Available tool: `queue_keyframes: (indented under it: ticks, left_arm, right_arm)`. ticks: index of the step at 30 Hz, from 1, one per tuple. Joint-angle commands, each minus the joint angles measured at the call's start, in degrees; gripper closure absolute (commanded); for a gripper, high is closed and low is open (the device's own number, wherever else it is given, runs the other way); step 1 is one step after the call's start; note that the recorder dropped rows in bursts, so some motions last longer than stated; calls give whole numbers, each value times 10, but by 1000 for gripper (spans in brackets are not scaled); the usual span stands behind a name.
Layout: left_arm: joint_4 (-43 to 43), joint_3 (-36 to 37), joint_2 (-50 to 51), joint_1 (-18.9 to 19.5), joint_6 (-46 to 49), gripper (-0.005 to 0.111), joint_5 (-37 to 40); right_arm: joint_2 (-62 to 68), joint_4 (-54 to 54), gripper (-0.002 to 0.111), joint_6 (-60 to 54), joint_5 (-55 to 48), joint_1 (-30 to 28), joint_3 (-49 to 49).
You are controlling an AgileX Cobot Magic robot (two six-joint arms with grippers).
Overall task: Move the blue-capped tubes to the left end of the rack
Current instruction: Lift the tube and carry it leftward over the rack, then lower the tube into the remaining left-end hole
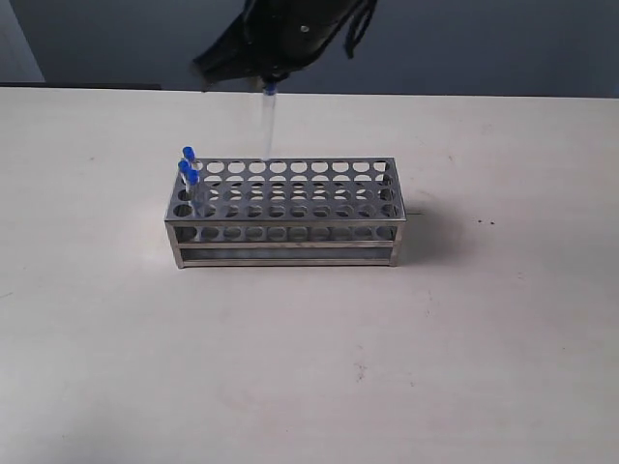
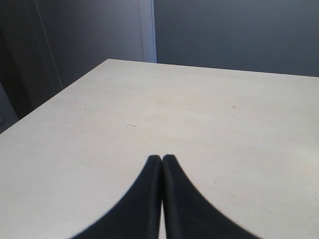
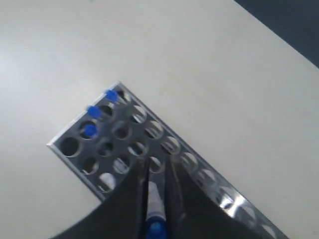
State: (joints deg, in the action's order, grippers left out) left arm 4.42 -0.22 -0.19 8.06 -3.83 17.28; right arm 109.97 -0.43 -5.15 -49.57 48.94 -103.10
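The steel rack stands mid-table, with three blue-capped tubes in holes at its left end; the right wrist view shows those caps too. My right gripper hangs above the rack's far row, shut on the fourth blue-capped tube, which hangs upright with its tip just over the top plate. In the right wrist view that tube sits between the black fingers of the gripper over the rack. My left gripper is shut on nothing, over bare table.
The pale table runs wide around the rack. Its far edge meets a dark wall. In the left wrist view a table corner lies ahead, with a dark gap beside it.
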Motion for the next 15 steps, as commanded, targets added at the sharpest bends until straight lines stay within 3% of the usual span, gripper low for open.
queue_keyframes:
  ticks: [1,15]
  left_arm:
    - [-3,2,2,-3,-1,106,-6]
    - [-3,2,2,-3,-1,106,-6]
  right_arm:
    - [13,36,109,-31,36,36,0]
    - [84,63,109,-70,60,68,-31]
